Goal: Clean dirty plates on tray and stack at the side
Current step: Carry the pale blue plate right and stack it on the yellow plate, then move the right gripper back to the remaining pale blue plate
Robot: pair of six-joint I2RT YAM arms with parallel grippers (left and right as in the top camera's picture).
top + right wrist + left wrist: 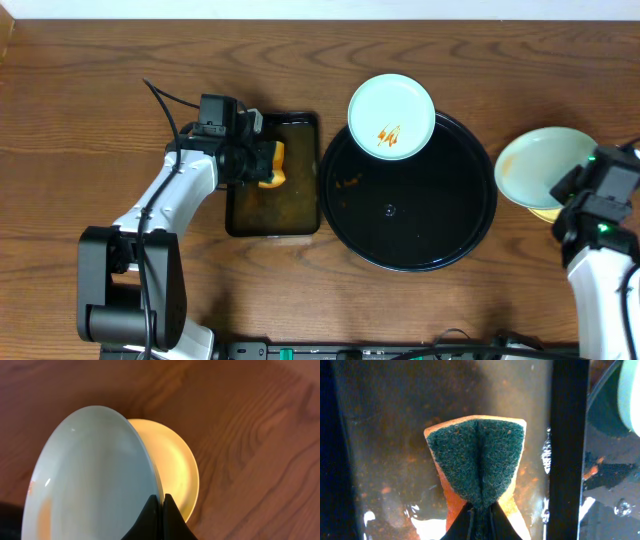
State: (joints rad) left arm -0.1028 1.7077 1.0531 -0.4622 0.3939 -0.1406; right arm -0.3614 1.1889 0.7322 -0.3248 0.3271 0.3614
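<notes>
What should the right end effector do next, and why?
Probably lower the pale plate flat onto the cream plate and let go: the right end effector pinches its rim, holding it tilted over the cream one beside the tray.

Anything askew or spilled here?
Yes. The sauce-smeared plate sits across the back rim of the round tray, partly overhanging the table, not flat inside. Orange sauce flecks lie on the tray floor near its left edge.

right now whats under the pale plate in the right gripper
A cream-yellow plate lies on the wooden table beneath the tilted pale plate. Only part of it shows; the rest is covered, so any smears there cannot be seen.
</notes>
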